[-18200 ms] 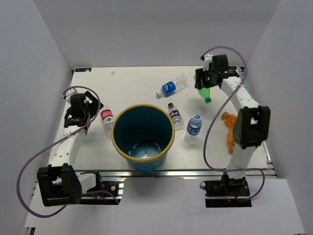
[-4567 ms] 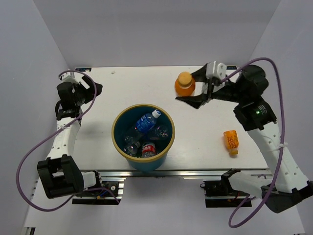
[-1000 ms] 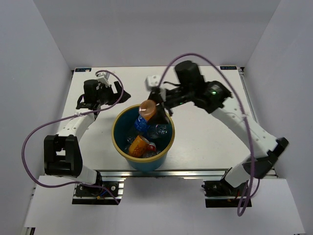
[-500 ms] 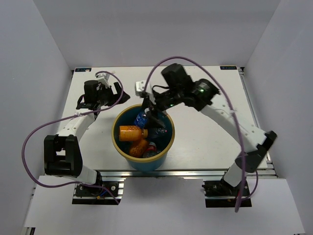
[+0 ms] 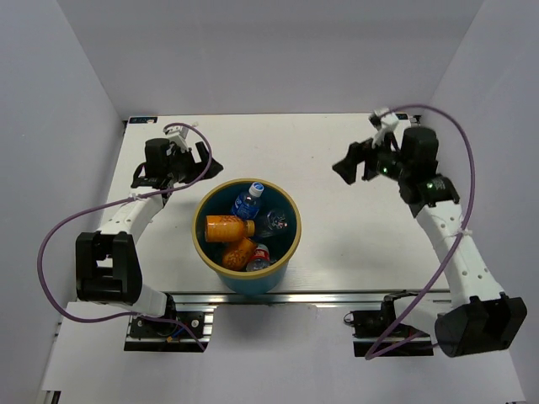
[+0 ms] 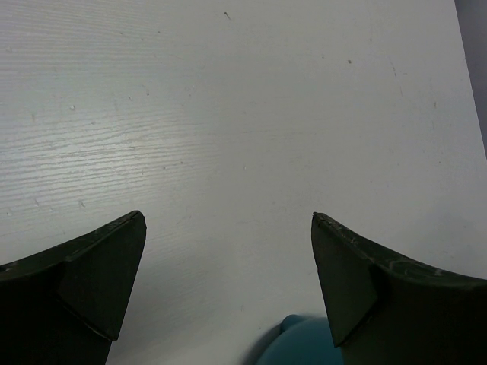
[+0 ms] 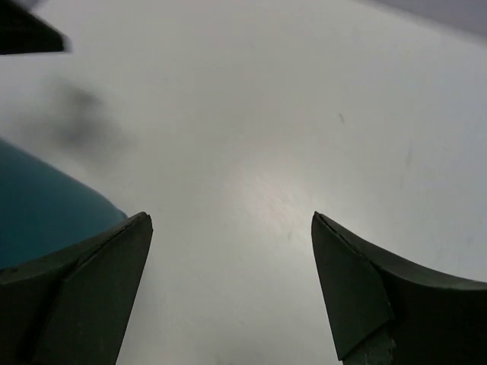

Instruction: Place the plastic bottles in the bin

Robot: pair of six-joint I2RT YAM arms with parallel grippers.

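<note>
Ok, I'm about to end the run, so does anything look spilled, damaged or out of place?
Nothing stands out: the bottles lie jumbled inside the upright bin, and the left gripper and right gripper are open and empty.

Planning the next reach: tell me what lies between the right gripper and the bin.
Nothing: only bare white table separates the right gripper from the bin, as the top external view shows.

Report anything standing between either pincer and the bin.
Nothing visible does. Only table lies between the left pincer and the bin, and between the right pincer and it. Both pincers are open and hold nothing; the bottles lie inside.
</note>
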